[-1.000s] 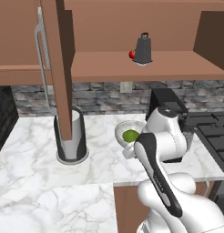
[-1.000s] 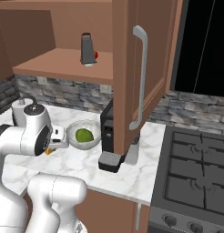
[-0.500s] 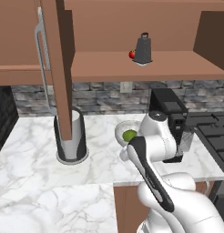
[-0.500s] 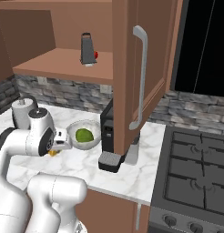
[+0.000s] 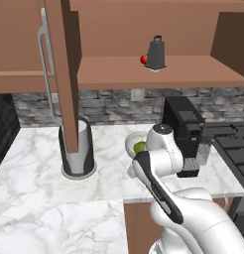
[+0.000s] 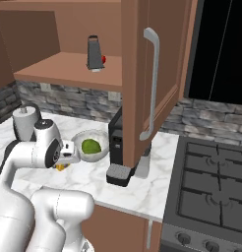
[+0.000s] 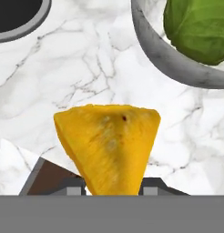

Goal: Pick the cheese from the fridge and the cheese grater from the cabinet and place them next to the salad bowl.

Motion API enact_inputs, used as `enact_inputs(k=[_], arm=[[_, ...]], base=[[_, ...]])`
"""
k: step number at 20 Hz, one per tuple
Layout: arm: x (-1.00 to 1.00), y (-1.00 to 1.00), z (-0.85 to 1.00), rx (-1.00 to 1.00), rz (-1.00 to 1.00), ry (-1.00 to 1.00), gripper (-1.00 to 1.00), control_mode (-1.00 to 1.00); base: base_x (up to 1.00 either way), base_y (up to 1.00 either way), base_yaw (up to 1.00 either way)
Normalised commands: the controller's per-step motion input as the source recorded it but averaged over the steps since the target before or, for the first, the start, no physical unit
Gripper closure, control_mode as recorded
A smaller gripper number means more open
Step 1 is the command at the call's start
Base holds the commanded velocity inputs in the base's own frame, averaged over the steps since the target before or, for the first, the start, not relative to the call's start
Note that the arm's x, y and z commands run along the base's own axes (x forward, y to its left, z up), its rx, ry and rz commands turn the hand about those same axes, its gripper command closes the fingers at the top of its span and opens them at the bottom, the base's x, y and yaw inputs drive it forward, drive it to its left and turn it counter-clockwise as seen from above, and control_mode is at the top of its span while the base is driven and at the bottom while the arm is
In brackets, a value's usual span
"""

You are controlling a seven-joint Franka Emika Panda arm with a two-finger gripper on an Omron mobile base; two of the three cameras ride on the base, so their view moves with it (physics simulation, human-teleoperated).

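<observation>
The cheese (image 7: 108, 148) is held clamped in the tool (image 7: 111, 184), low over the marble table (image 7: 63, 82) just beside the salad bowl (image 7: 177, 63). The placing step is judged in hand; lowering and release are called for next, then the cheese grater (image 5: 155, 52) on the cabinet (image 6: 142, 64) shelf is to be fetched

One cheese (image 7: 108, 148) wedge, one salad bowl (image 6: 91, 147) with one green leafy lump, one cheese grater (image 5: 155, 52), one small red tomato (image 5: 143, 59), one tall grey cylinder (image 5: 78, 154), one black coffee machine (image 5: 185, 131), one wall cabinet (image 6: 157, 54) with two silver bar handles (image 6: 149, 83), one stove (image 6: 214, 199).
</observation>
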Motion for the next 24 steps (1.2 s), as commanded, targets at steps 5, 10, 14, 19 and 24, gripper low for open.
enact_inputs(k=[5,10,14,19,24], arm=[[0.11,0.01,-0.27,-0.04,0.00,0.01,1.00,-1.00],[0.10,0.00,-0.26,-0.02,0.00,0.01,1.00,-1.00],[0.10,0.00,-0.24,0.00,0.00,0.00,1.00,-1.00],[0.10,0.00,-0.24,0.00,0.00,0.00,1.00,-1.00],[0.12,0.00,-0.26,0.00,0.00,0.00,1.00,-1.00]], base=[[0.00,0.00,0.00],[0.00,0.00,0.00],[0.00,0.00,0.00],[0.00,0.00,0.00],[0.00,0.00,0.00]])
